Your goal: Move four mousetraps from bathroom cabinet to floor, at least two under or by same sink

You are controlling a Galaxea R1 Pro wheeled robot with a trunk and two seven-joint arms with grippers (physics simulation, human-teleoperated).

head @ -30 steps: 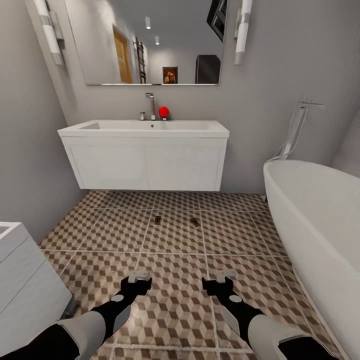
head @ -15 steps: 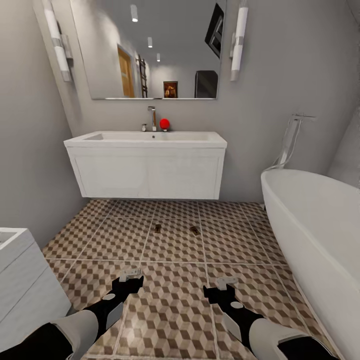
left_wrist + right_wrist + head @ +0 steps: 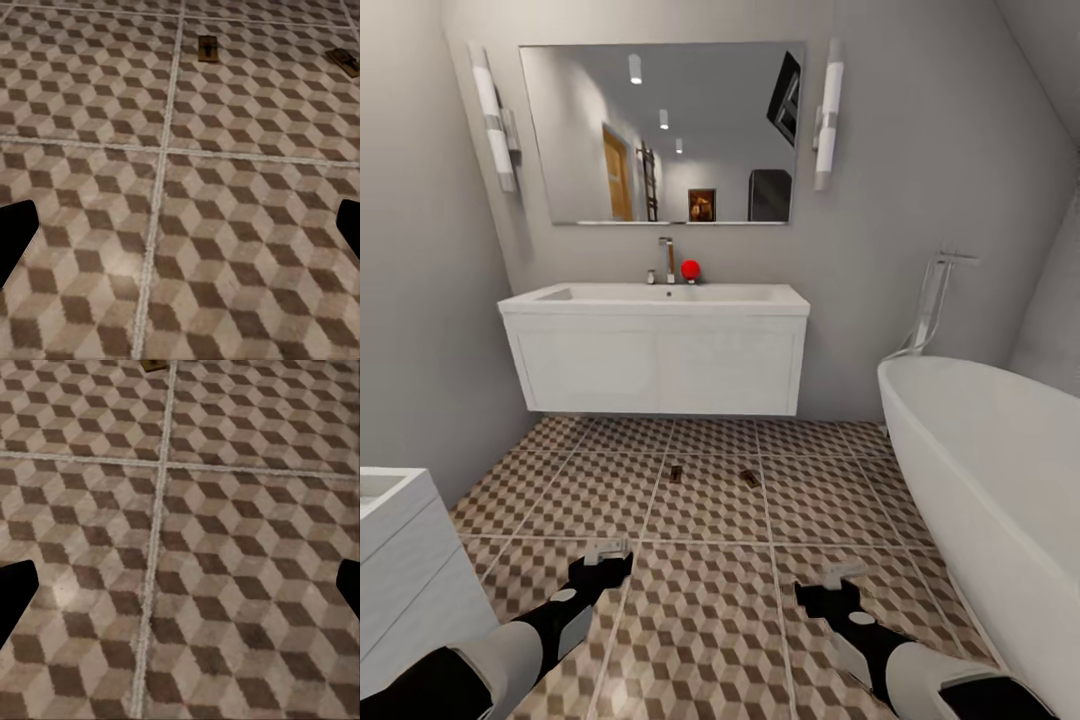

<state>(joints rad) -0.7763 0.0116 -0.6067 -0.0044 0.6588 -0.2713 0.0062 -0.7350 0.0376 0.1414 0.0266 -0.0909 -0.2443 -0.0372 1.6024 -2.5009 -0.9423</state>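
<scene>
a: starting at the fingers. the left gripper [image 3: 607, 553] is hanging over the bathroom floor [image 3: 710, 620] with its fingers spread wide and nothing between them; in the left wrist view the two dark tips are sitting at opposite edges with only tile between. the right gripper [image 3: 842, 580] is doing the same, spread wide and carrying nothing.

b: and the mousetraps?

a: two are lying on the tiles ahead, well apart from both grippers: one mousetrap [image 3: 676, 473] and a second mousetrap [image 3: 749, 477] near it, both just in front of the white sink unit [image 3: 655, 352]. the left wrist view is showing the same pair, [image 3: 208, 48] and [image 3: 342, 61].

b: what is changing?

a: the whole view is shifting. compared with a second ago the mirror [image 3: 660, 130] is showing in full, the sink is looking farther off, and the bathtub [image 3: 980, 480] is sitting lower at the right. that reads as the head rising and tilting up, not the traps moving.

b: meaning for the task?

a: i'd judge the sink condition is looking met by these two, and the robot is straightening up with free grippers, likely to fetch the other two from the cabinet.
</scene>
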